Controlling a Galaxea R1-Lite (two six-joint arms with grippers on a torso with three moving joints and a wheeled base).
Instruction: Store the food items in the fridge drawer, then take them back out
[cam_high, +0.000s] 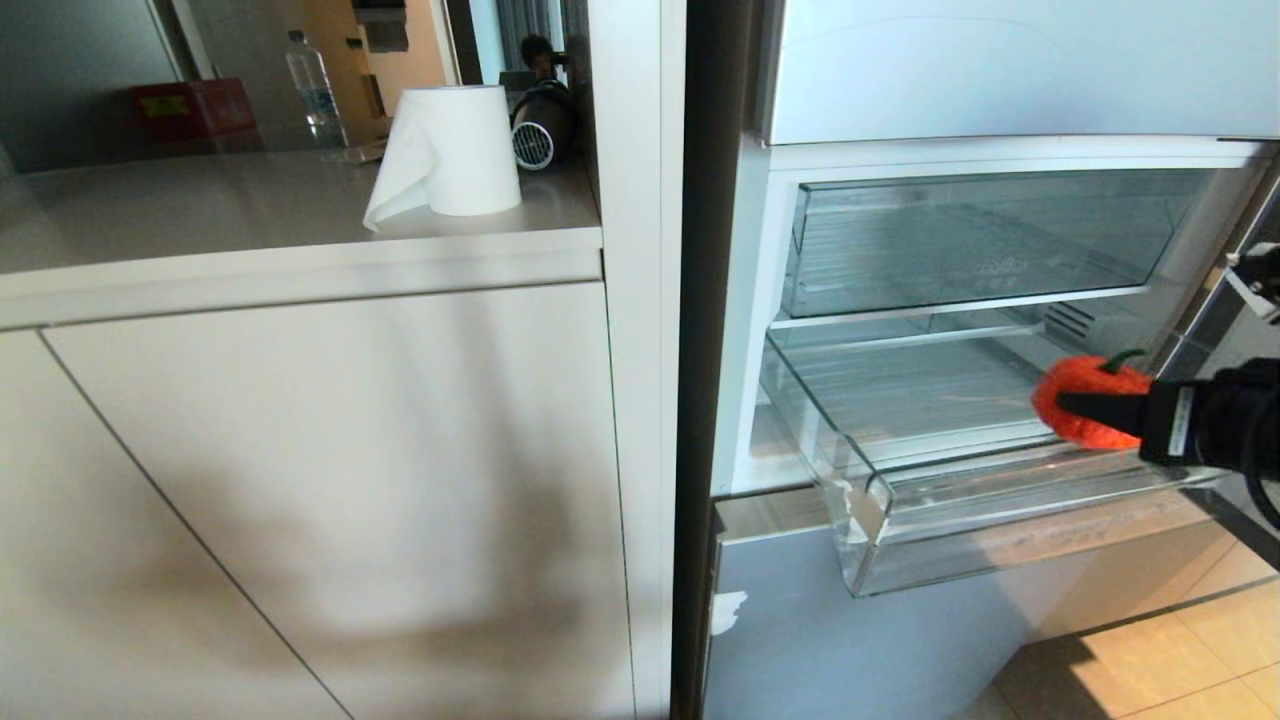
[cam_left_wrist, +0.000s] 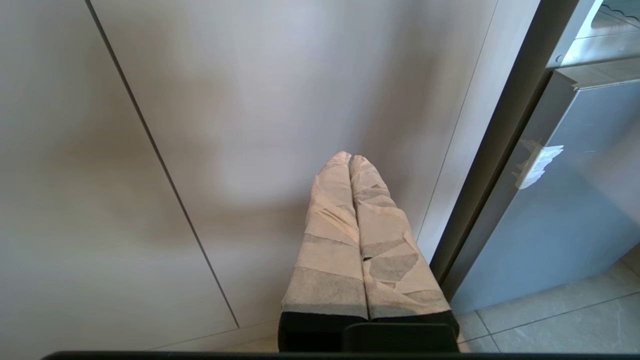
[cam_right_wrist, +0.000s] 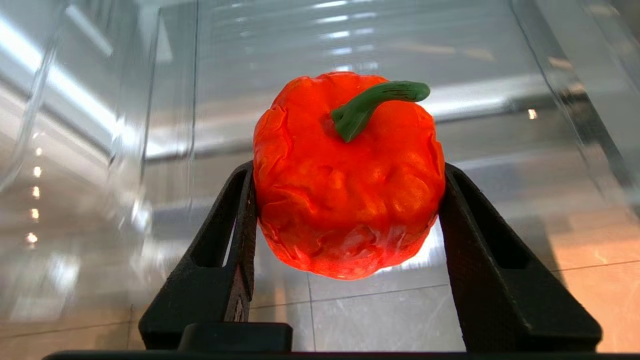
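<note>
Where the fridge drawer (cam_high: 870, 520) gapes: orange-red fruit (cam_right_wrist: 348, 175) pinched in the right pincer (cam_right_wrist: 345, 210).

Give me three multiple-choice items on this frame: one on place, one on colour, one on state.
1. Where is the orange-red fruit?
A. on the counter
B. at the right end of the lower clear drawer
C. on the floor

2. What colour is its stem?
A. green
B. brown
C. yellow

3. How does the left tool stand?
A. wide open
B. shut on a bottle
C. shut, empty, before the cabinet door

Answers: 1 B, the head view shows the right tool holding it there. 2 A, the right wrist view shows a green stem. 3 C, its taped fingers meet with nothing between.
</note>
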